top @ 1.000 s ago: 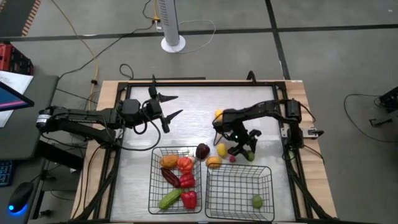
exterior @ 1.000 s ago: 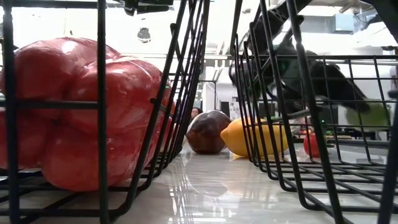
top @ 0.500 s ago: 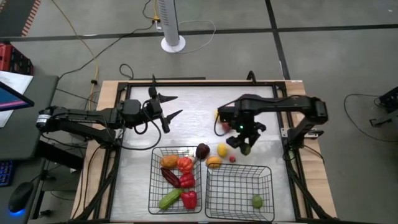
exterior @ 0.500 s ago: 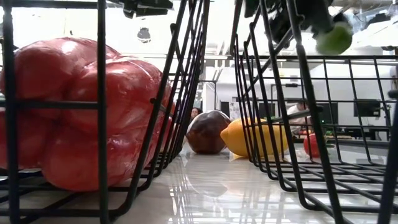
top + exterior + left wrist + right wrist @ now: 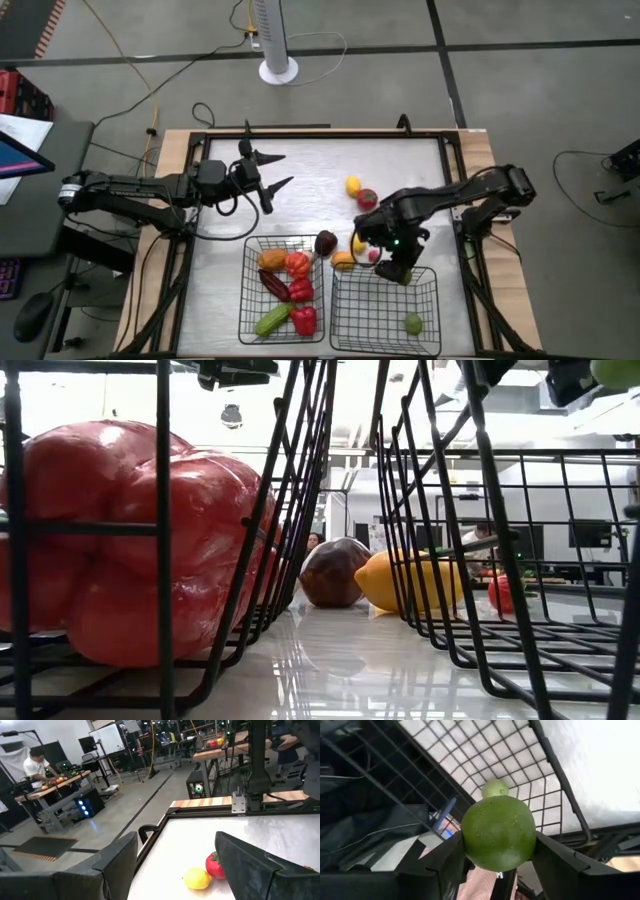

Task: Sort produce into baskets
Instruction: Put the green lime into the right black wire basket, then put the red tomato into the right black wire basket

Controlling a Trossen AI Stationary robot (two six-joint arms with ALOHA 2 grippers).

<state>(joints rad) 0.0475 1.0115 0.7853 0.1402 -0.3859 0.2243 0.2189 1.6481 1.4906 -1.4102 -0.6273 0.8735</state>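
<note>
Hovering over the right basket (image 5: 385, 310), the right gripper (image 5: 395, 268) sits at that basket's far rim, fingers clamped on a lime (image 5: 498, 832). To place it well, I judge the arm should move further inside the rim and lower before letting go, so the fruit cannot bounce off the wire; one lime (image 5: 413, 323) already lies there. The left basket (image 5: 283, 290) holds peppers and other pieces. The left gripper (image 5: 268, 170) waits mid-table, fingers apart, holding nothing.

baskets (image 5: 384, 312): 2 | limes (image 5: 498, 833): 2 | lemons (image 5: 352, 185): maybe 2
</note>
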